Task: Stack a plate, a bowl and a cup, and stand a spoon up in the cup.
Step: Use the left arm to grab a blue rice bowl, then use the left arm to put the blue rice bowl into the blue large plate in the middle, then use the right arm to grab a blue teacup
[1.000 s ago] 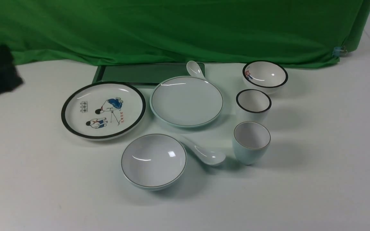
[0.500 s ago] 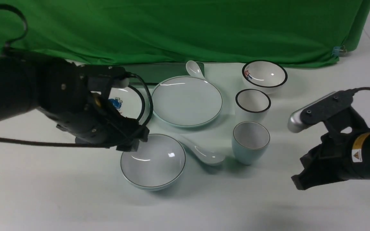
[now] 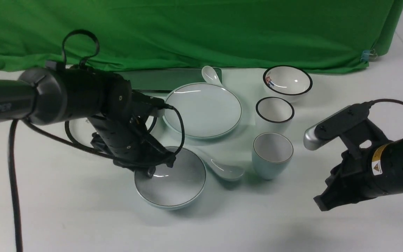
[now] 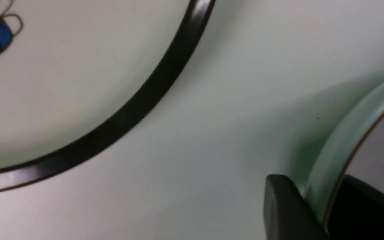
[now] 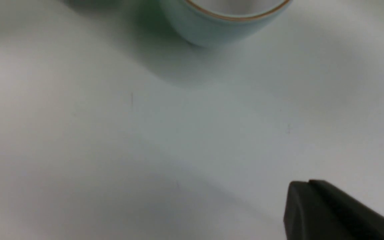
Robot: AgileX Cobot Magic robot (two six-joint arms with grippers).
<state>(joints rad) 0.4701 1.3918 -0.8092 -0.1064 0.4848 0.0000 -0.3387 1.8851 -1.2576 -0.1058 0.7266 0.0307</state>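
Observation:
The pale blue-green bowl [image 3: 177, 182] sits at the front centre of the table. My left gripper [image 3: 151, 168] is closing on its back-left rim. In the left wrist view the two dark fingers close on the bowl's wall [image 4: 345, 140] from inside and outside, with the left gripper [image 4: 315, 203] on the rim. The plate [image 3: 203, 110] lies behind the bowl. A white spoon [image 3: 227, 170] lies between the bowl and the cup [image 3: 272, 154], which stands upright. My right gripper [image 3: 322, 203] hovers shut and empty, to the right of the cup [image 5: 218, 23]; its tips [image 5: 308, 186] are pressed together.
A black-rimmed cartoon plate [image 4: 78, 83] lies mostly hidden behind my left arm. A black-rimmed white bowl [image 3: 287, 81] and white cup [image 3: 275, 110] stand at the back right. A second spoon [image 3: 211, 74] and a dark tray [image 3: 159, 79] lie by the green cloth.
My left arm swung in from the left, came down over the bowl's rim and is closing on it; the bowl shifted slightly. My right arm came into view on the right, still shut.

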